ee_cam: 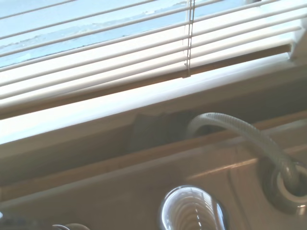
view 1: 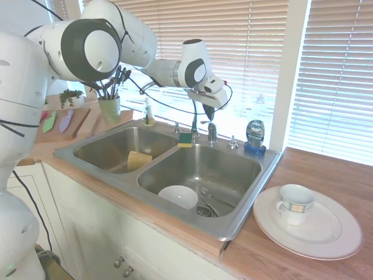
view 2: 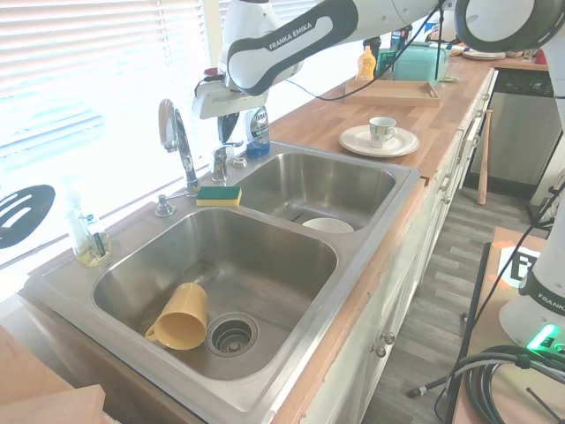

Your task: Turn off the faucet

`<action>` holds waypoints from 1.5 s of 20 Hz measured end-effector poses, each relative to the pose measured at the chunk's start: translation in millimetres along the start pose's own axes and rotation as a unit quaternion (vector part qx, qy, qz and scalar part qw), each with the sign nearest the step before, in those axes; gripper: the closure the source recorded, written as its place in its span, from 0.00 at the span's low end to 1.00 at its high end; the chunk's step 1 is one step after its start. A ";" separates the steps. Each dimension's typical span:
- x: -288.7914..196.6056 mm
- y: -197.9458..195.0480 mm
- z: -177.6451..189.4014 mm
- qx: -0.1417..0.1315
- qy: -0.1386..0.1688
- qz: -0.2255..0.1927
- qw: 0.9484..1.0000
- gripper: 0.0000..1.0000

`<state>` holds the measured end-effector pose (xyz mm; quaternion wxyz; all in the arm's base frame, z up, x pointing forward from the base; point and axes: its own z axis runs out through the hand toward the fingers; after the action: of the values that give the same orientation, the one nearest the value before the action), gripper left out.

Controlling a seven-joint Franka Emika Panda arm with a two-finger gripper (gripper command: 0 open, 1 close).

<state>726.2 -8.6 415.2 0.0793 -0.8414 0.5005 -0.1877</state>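
At centre frame, above the steel sink (view 1: 265, 166), the claw (view 1: 210, 114) hangs just over the faucet (view 2: 179, 141) lever; its fingers are closed together. No water shows; the turn looks not yet made.

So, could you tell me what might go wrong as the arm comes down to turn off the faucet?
The gripper hangs just above the lever handle, close to the blue dish-soap bottle, so a sideways slip could topple the bottle. The gooseneck spout stands right beside it and the wrist could hit it. A green-and-yellow sponge lies below the handle and could be knocked into the sink.
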 end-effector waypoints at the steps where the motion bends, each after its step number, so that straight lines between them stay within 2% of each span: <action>1: -0.6 1.3 -0.9 0.000 0.000 0.000 1.000 1.00; 7: -8.0 6.8 -13.2 -0.008 -0.007 -0.002 1.000 1.00; 10: -12.7 13.4 -27.1 -0.042 -0.027 -0.003 0.999 1.00; 12: -16.3 23.8 -34.9 -0.056 -0.035 -0.003 0.998 1.00; 18: -55.7 96.4 -10.6 -0.113 -0.072 -0.006 0.991 1.00; 22: -80.6 145.1 -12.9 -0.129 -0.084 -0.006 0.988 1.00; 30: -124.1 228.3 -47.6 -0.154 -0.104 -0.014 0.982 1.00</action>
<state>468.8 -8.9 356.2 -0.0025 -0.8656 0.5003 -0.0206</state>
